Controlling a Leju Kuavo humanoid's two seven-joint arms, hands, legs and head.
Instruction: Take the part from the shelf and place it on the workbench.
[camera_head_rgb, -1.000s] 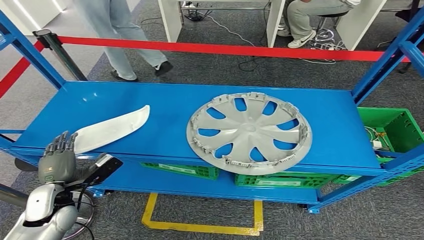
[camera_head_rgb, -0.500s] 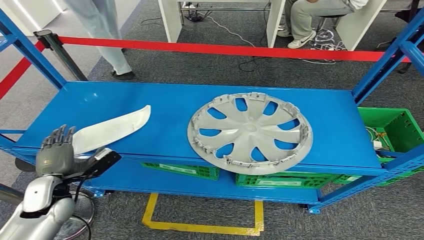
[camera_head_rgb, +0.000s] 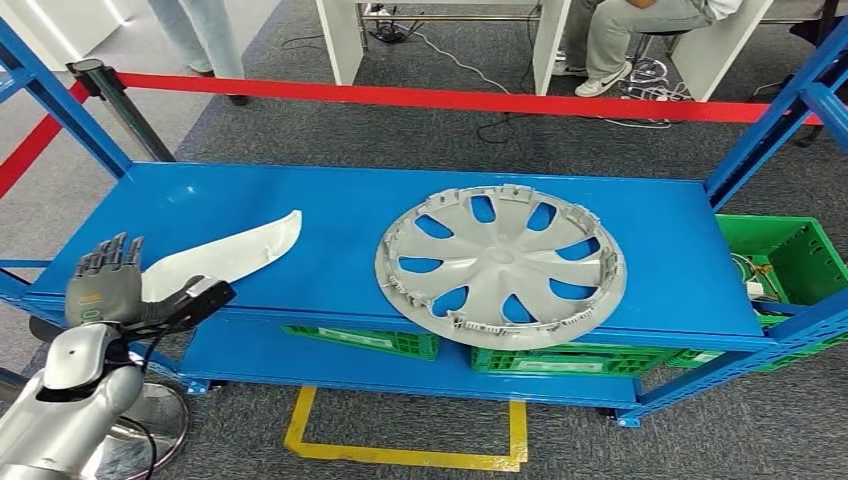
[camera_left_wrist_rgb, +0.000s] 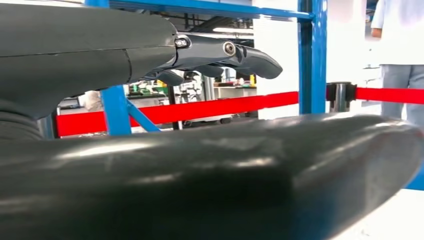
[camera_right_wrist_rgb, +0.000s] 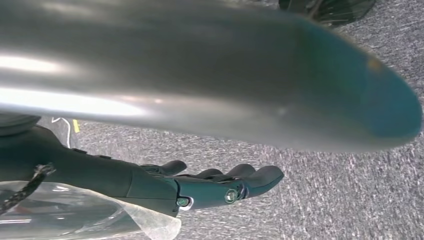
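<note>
On the blue shelf top (camera_head_rgb: 330, 205), a long white curved part (camera_head_rgb: 235, 255) lies at the left and a grey wheel cover (camera_head_rgb: 500, 265) in the middle, its near rim over the front edge. My left hand (camera_head_rgb: 105, 285) is at the shelf's front left corner, fingers spread and empty, right at the white part's near end with the thumb (camera_head_rgb: 195, 298) in front of its near edge. The left wrist view has the thick thumb (camera_left_wrist_rgb: 200, 185) up close and the fingers (camera_left_wrist_rgb: 220, 52) held straight. My right hand (camera_right_wrist_rgb: 200, 187) hangs over grey carpet, fingers loosely extended, holding nothing.
Blue uprights (camera_head_rgb: 770, 110) frame the shelf. Green crates (camera_head_rgb: 780, 255) sit on the lower level and at the right. A red barrier tape (camera_head_rgb: 450, 98) on a post (camera_head_rgb: 110, 95) runs behind. One person sits at white desks (camera_head_rgb: 620, 30) beyond; another stands at the far left.
My left hand has risen and moved forward to the near end of the white part. The person walking behind the tape has gone further off to the left.
</note>
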